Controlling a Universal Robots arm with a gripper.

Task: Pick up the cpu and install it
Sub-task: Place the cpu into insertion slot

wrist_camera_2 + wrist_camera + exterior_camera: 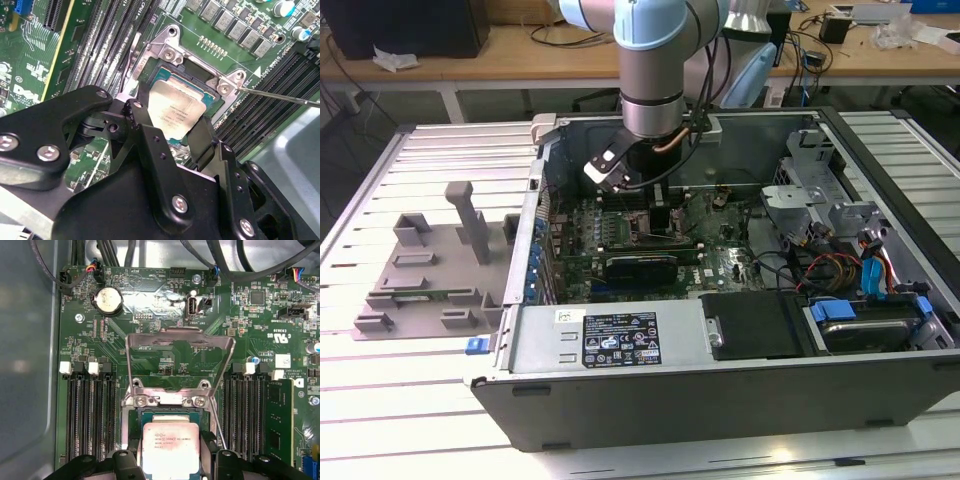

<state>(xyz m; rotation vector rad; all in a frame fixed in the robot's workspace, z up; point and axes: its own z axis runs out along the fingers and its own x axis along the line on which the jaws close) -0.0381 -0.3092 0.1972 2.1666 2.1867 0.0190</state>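
**CPU GRIPPED AT THE OPEN SOCKET**

In the exterior view, the gripper [640, 172] works at upper centre, inside the computer case [620, 400]. Its black fingers [200, 139] pinch opposite edges of the cpu [171, 450], a flat square with a matte silvery top, at the socket frame [167, 400]. The bare-metal load plate [180, 333] stands hinged open, giving access. Whether the chip is seated cannot be told.

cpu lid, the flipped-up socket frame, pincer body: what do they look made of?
cpu: silvery-grey metal lid, dull satin sheen with faint print; the paler rim looks like board laminate, unsure.
socket frame: bare stamped steel by its look, with bright glare and folded edges.
pincer: matte black, moulded plastic or coated metal, can't tell which; silvery screw heads set into it.
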